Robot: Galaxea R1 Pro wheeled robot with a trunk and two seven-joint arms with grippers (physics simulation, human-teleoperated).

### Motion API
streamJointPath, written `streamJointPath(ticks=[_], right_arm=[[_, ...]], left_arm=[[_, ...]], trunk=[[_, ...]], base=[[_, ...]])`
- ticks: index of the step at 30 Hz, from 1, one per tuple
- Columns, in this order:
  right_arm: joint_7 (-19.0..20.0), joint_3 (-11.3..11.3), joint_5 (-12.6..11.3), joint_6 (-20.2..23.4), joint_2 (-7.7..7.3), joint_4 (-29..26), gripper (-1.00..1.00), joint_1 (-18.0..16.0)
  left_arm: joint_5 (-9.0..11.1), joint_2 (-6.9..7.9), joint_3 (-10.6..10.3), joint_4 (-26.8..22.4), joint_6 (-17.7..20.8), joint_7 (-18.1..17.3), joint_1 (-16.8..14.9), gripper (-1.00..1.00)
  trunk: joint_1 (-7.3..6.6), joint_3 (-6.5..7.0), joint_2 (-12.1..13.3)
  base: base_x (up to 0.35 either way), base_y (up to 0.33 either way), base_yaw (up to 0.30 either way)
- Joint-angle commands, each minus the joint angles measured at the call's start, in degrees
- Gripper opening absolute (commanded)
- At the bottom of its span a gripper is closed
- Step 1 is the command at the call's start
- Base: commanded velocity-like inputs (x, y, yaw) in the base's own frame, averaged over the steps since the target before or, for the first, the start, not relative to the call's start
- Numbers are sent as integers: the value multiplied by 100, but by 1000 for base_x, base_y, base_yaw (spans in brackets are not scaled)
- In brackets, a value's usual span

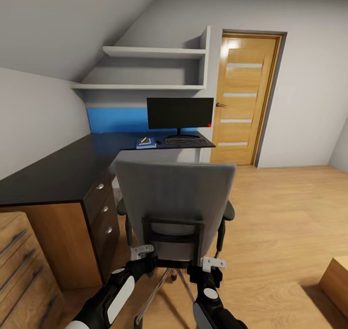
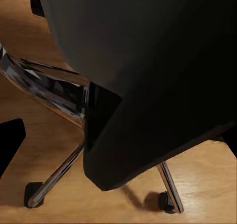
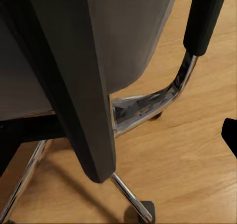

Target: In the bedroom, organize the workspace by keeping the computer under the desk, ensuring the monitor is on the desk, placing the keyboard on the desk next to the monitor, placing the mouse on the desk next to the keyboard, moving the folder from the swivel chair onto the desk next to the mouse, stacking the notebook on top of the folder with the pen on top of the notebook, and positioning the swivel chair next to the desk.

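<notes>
One swivel chair [image 1: 176, 203] faces one desk [image 1: 58, 174]; two grippers at its back, closure unclear.

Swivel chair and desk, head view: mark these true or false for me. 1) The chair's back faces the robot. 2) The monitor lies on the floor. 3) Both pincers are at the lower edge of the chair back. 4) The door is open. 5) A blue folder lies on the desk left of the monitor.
1) True: the swivel chair shows its grey back to the camera.
2) False: the monitor stands upright on the desk.
3) True: the left pincer and right pincer sit at the backrest's lower corners; whether they grip it cannot be told.
4) False: the door is closed.
5) True: the folder lies there, with something small on top.
</notes>
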Motion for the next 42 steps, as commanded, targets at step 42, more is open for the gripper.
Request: streamJointPath(ticks=[42], right_arm=[[-11,97,46,34,66,-45,100,-17]], left_arm=[[30,8,-19,-19,-5,52,-5,100]], trunk=[[3,-5,-3]], base=[[249,-120,7]])
